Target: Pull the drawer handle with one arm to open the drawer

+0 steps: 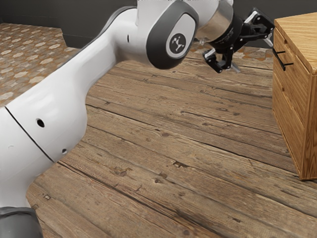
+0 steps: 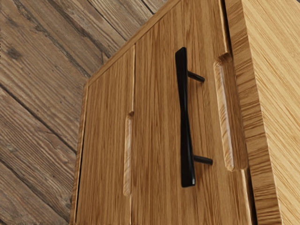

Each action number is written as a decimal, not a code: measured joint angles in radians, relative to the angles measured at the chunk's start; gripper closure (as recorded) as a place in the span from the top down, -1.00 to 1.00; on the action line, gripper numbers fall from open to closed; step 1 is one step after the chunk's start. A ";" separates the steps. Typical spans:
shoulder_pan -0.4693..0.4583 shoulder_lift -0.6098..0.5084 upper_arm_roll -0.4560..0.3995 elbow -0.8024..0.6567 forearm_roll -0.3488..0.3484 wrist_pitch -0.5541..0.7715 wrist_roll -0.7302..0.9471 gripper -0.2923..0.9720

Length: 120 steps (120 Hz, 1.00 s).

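A light wooden cabinet [image 1: 297, 114] stands at the exterior view's right on a plank floor. Its top drawer front [image 1: 291, 74] carries a black bar handle [image 1: 281, 58] and sits flush with the cabinet face. My gripper [image 1: 252, 53] hovers just to the exterior view's left of that handle, a short gap away, open with nothing between its fingers. The wrist view looks straight at the drawer front [image 2: 154, 154] with the black handle [image 2: 185, 117] on two short posts, close ahead of my hand.
Dark wooden floor planks [image 1: 188, 148] spread beneath the arm and in front of the cabinet. A patterned tiled patch [image 1: 25, 49] lies at the exterior view's far left. More drawer fronts [image 1: 290, 129] sit below the top one.
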 joint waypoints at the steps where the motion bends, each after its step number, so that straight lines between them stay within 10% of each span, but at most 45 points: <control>1: 0.000 0.002 0.000 0.001 0.000 0.000 -0.002 0.50; 120: 0.002 0.068 -0.009 -0.001 0.094 0.151 -0.130 0.50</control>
